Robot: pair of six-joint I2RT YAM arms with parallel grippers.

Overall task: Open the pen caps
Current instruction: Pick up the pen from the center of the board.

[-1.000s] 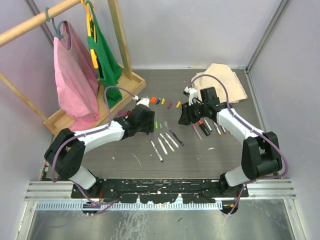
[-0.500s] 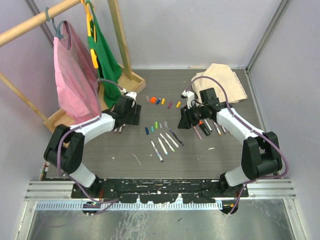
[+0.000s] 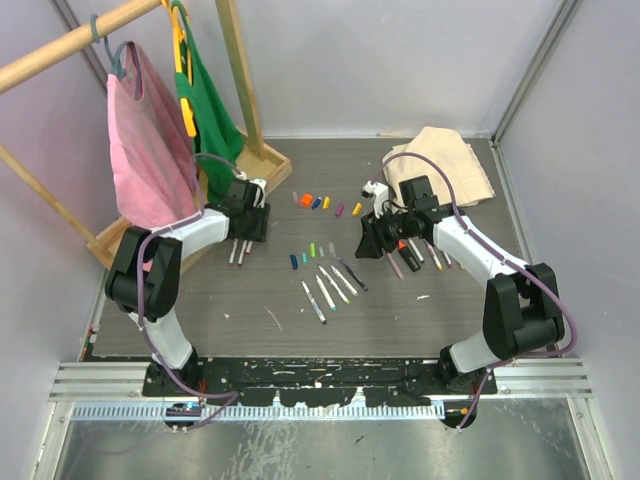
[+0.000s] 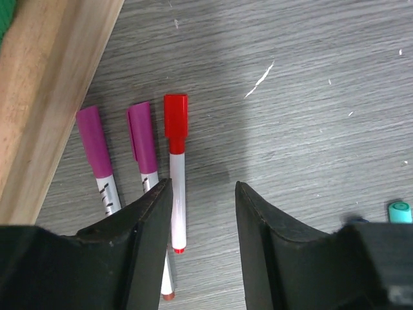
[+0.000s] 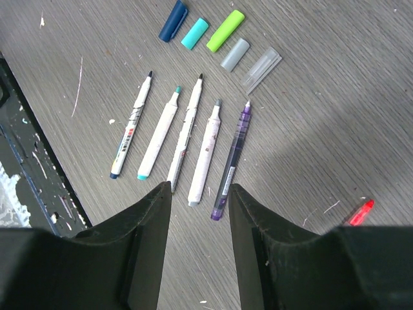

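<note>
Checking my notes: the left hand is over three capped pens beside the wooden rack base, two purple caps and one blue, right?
Almost. The third cap is red, not blue; the left wrist view shows it beside the two purple caps, just ahead of the left hand.

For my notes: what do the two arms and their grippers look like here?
The left arm and right arm have white link shells with black joints and bulky black elbow housings. A thin purple cable loops along each. The left gripper and right gripper are matte black, each with two broad, tapering fingers.
</note>
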